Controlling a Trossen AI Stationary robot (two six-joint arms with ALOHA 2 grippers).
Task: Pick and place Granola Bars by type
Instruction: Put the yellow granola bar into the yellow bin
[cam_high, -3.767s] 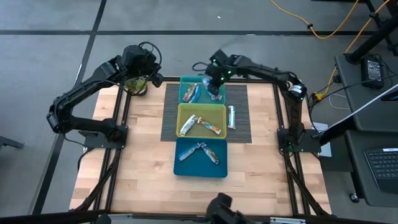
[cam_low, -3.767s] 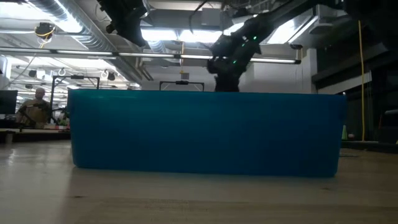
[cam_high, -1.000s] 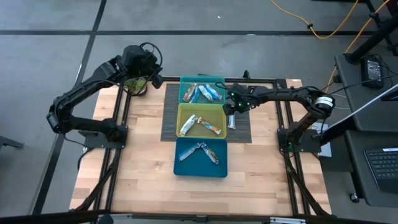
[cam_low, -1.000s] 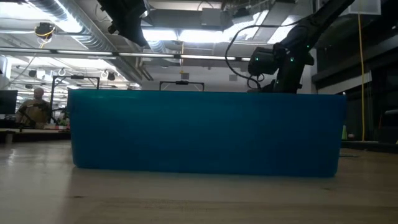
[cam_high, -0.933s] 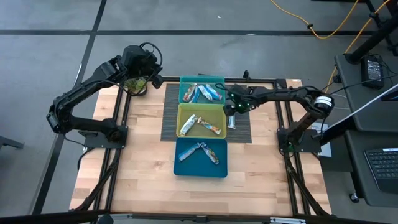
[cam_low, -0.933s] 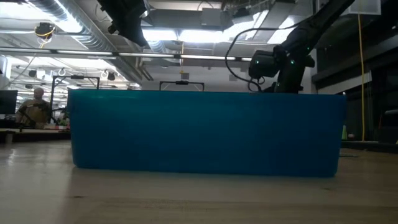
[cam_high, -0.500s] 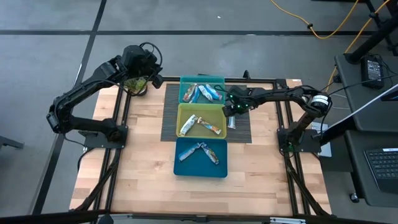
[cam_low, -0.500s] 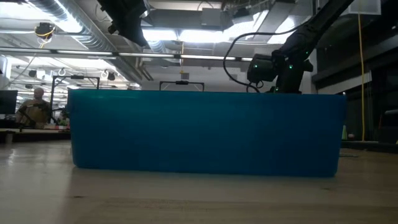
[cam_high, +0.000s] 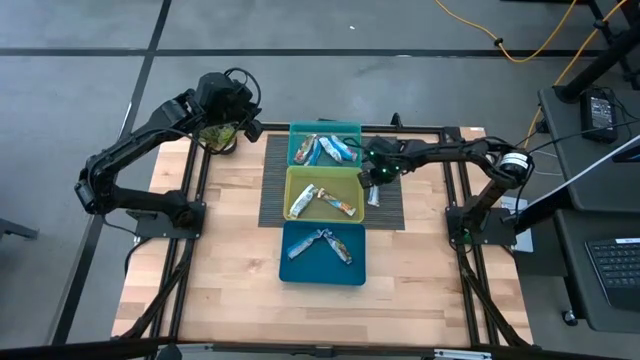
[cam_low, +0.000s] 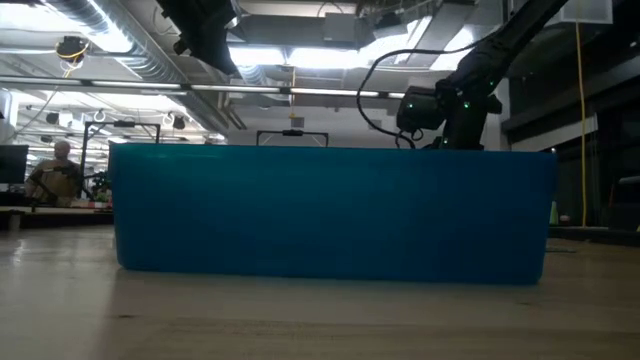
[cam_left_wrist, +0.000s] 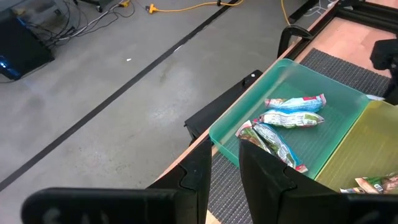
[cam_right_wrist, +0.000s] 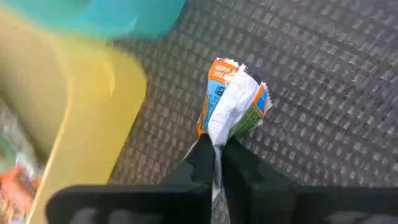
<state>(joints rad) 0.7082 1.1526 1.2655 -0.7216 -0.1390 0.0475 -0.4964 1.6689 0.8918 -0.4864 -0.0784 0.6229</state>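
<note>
1. High view: Three square plastic bins stood in a column on the light wooden table (cam_high: 230, 250): a teal bin (cam_high: 296, 140) farthest from the camera's base, a yellow-green bin (cam_high: 297, 180) in the middle and a blue bin (cam_high: 300, 268) nearest. All three held shiny wrapped Granola Bars (cam_high: 327, 150). A dark ribbed mat (cam_high: 388, 205) lay under the two upper bins. The right gripper (cam_high: 373, 180) was low over the mat, just beside the yellow-green bin. The left gripper (cam_high: 243, 125) waited above the table's far left corner.

2. Low view: The blue bin's smooth wall (cam_low: 330, 215) filled the picture. Behind it were ceiling lights, ducts and a seated person (cam_low: 57, 172).

3. Left wrist view: Four crinkled bars lay in the teal bin; grey concrete floor (cam_left_wrist: 93, 81) lay beyond the table edge. The left fingers (cam_left_wrist: 261, 168) stood slightly parted, holding nothing.

4. Right wrist view: The right fingers (cam_right_wrist: 202, 155) were nearly closed, pinching the crimped end of one orange-marked bar (cam_right_wrist: 233, 102) lying on the woven mat.
</note>
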